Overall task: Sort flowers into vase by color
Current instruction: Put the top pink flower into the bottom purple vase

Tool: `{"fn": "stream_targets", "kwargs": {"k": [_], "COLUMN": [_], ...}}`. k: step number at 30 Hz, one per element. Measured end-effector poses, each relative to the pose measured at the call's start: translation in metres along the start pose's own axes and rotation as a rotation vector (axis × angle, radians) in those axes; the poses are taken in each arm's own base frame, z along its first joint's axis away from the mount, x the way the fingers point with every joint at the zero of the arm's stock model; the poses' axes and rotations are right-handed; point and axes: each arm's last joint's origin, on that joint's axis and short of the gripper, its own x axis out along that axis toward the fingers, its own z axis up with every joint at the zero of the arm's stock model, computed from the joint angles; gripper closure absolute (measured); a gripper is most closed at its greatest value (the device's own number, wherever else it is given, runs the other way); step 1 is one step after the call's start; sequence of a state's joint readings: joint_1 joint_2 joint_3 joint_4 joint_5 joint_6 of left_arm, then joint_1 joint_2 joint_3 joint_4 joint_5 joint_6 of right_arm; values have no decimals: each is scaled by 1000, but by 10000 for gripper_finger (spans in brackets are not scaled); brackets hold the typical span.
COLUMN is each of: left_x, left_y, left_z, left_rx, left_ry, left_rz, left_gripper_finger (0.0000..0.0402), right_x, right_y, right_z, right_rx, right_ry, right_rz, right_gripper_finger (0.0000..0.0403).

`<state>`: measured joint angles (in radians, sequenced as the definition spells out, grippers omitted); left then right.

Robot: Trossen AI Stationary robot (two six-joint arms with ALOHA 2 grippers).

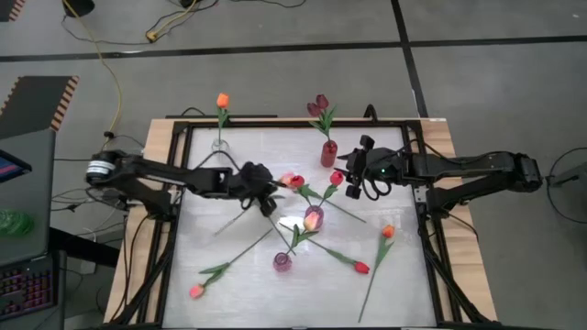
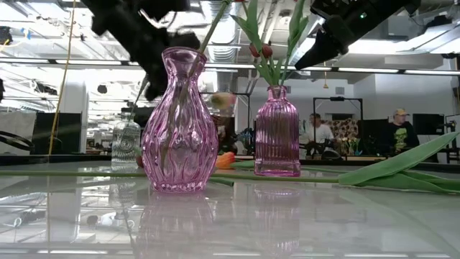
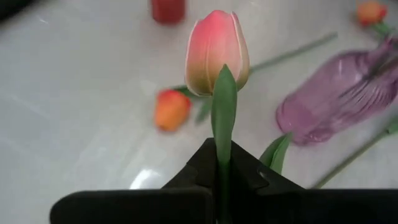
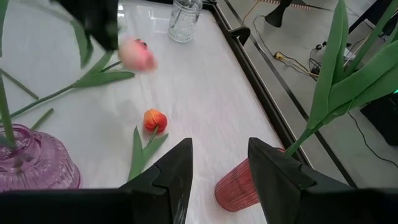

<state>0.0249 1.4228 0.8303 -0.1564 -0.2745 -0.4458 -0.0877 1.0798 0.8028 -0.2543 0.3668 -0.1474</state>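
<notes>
Your left hand (image 3: pixel 217 186) is clamped shut on the stem of a pink tulip (image 3: pixel 216 53), just below the head; the wrist view shows the bloom standing straight out past the fingers. Seen from above, that hand (image 1: pixel 266 183) sits a little toward nine o'clock of the tabletop (image 1: pixel 238 293) centre, with the tulip's long stem trailing toward seven o'clock.

Your right hand (image 4: pixel 217 168) has its jaws standing apart with nothing between them. It hovers at about two o'clock on the tabletop (image 1: pixel 362 183), just beside the red vase (image 1: pixel 328 153), which already holds dark maroon flowers (image 1: pixel 318 105).

Other vases are placed around: a clear one (image 1: pixel 220 142) at eleven o'clock carrying an orange tulip (image 1: pixel 222 100), a purple vase (image 1: pixel 314 218) near the centre, and another purple vase (image 1: pixel 282 261) toward six o'clock. Loose stems lie across the lower half, with a red head toward five o'clock, an orange head toward three and a pink one (image 1: pixel 196 291) at seven.

You appear to be at the pick step: the pink flower is gripped, not yet delivered. Next, lift it clear of the neighbouring stems, turn the stem end downward, and steer it into whichever vase you mean for pink. The narrow necks will want a careful, upright entry.
</notes>
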Motion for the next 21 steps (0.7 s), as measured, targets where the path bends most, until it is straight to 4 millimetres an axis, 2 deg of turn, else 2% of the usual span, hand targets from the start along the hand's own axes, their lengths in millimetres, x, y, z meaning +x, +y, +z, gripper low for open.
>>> {"fn": "stream_targets", "kwargs": {"k": [6, 11, 21], "left_x": [-47, -80, -116], "left_y": [-8, -27, -70], "left_z": [8, 2, -11], "left_rx": [-27, -39, -24], "left_ry": [-158, -289, -525], "left_rz": [60, 84, 46], "left_gripper_finger": [400, 400, 400], "right_x": [0, 0, 0], "right_y": [0, 0, 0], "right_z": [0, 0, 0], "right_rx": [0, 0, 0], "right_ry": [0, 0, 0], "right_rz": [0, 0, 0], "right_gripper_finger": [223, 223, 223]}}
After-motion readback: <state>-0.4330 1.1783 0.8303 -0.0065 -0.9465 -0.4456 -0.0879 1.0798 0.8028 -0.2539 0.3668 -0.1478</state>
